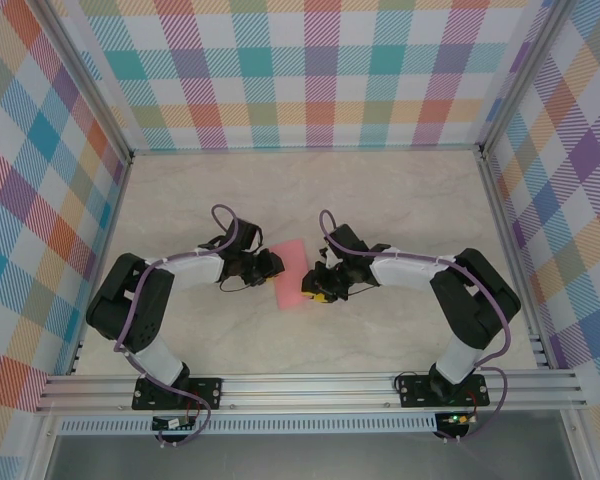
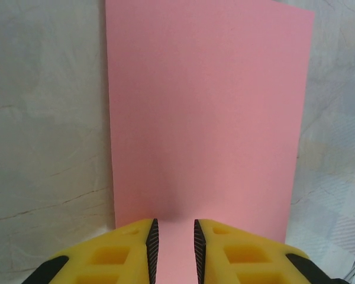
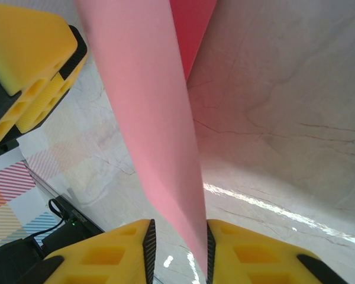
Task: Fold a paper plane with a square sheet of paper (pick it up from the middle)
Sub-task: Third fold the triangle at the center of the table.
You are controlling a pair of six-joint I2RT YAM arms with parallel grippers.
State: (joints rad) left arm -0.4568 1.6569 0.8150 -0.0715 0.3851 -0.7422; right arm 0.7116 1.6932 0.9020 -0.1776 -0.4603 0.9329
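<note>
The square sheet of paper is between the left gripper, nearly closed with its hold unclear, and the right gripper, narrowly open around the raised edge. I would pinch slowly, so the paper does not crumple.

Our left arm and right arm have bulky black joints, white links and looping purple cables, on black base plates. The left gripper and right gripper carry yellow fingers with square hollows and black ribbed pads.
</note>
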